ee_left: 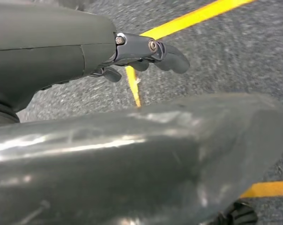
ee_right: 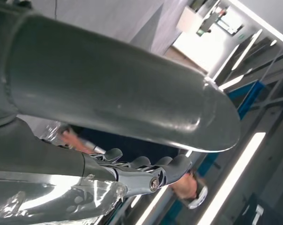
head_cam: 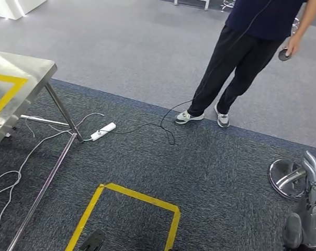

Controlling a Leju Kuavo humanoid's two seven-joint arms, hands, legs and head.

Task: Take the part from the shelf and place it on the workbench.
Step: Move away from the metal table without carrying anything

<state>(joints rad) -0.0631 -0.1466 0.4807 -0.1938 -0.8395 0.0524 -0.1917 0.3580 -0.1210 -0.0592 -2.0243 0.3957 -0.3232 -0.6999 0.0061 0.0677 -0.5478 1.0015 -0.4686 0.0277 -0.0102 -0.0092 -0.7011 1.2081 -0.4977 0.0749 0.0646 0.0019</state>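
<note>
A shiny round metal base with a stem stands low at the right of the head view, on dark carpet. My right hand (head_cam: 309, 209) holds nothing. In the right wrist view its fingers (ee_right: 143, 168) are stretched out. The steel workbench (head_cam: 28, 70), marked with yellow tape, stands at the far left, well away from the metal base. My left hand (ee_left: 147, 50) hangs over the floor with its fingers stretched out and nothing in them.
A person (head_cam: 243, 47) in dark clothes stands at the upper right, holding a small black object (head_cam: 284, 54). A white power strip (head_cam: 103, 130) and loose cables lie by the workbench leg (head_cam: 64, 111). A yellow tape square (head_cam: 140, 201) marks the carpet ahead.
</note>
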